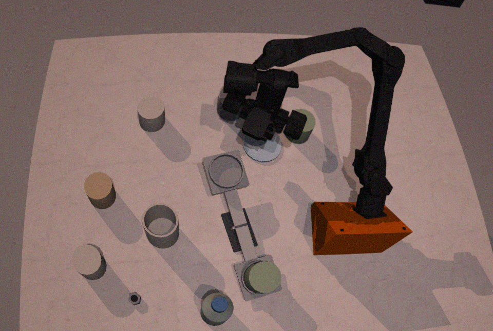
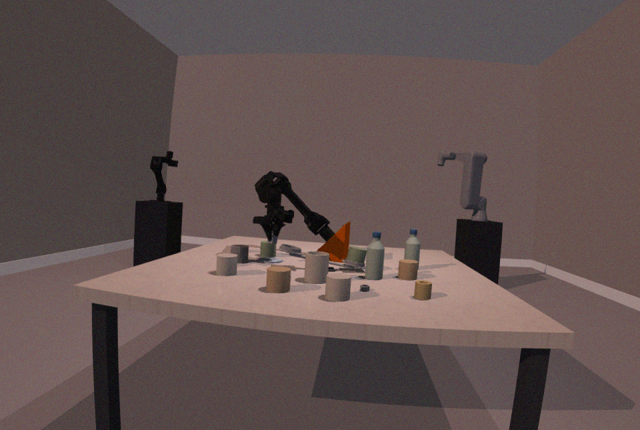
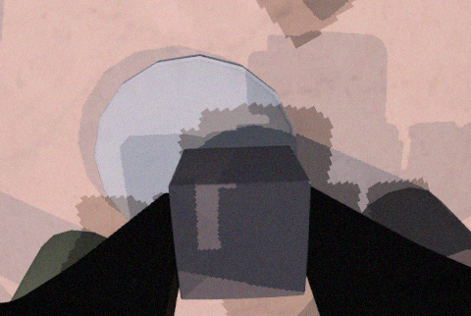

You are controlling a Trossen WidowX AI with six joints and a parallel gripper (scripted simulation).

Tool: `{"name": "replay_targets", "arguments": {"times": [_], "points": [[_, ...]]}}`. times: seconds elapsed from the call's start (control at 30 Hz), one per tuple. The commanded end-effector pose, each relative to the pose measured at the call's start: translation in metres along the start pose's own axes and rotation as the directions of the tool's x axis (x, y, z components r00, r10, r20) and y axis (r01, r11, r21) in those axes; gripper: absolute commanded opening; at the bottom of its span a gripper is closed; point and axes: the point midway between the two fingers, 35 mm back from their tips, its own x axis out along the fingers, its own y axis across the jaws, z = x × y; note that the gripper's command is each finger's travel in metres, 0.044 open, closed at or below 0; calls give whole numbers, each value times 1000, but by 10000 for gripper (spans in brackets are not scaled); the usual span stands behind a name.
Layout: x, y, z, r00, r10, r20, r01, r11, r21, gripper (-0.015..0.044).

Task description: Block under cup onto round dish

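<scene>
My gripper (image 2: 272,239) (image 3: 238,205) is shut on a grey block (image 3: 240,242), held in the air above the near part of the pale round dish (image 1: 262,154) (image 3: 152,105). The arm's wrist hides the block in the top view. One green cup (image 1: 305,122) (image 2: 267,249) (image 3: 51,259) stands on the table beside the dish, not above it. The other green cup (image 1: 262,277) (image 2: 357,255) stands on the near end of the balance (image 1: 234,203). The balance's far pan (image 1: 226,171) is empty and stands higher in the exterior view.
A dark grey cylinder (image 2: 239,253) (image 3: 412,228) stands on the dish's other side, partly under the arm in the top view. A pale cylinder (image 1: 151,114), an open grey cup (image 1: 162,235) and a tan cylinder (image 1: 99,188) stand farther left. A bottle (image 1: 216,313) stands near the green cup on the balance.
</scene>
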Motion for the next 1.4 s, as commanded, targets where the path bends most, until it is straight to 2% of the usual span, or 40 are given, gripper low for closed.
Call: {"name": "replay_targets", "arguments": {"times": [0.0,0.27,0.6,1.2,1.37], "points": [[8,8,-11,1000,2,-12,-2,1000,-3,0],[20,16,-22,1000,4,-21,-4,1000,-3,0],[56,16,-23,1000,3,-23,-3,1000,-3,0],[77,16,-24,1000,3,-24,-3,1000,-3,0],[72,15,-24,1000,-1,-25,1,1000,1,131]]}}
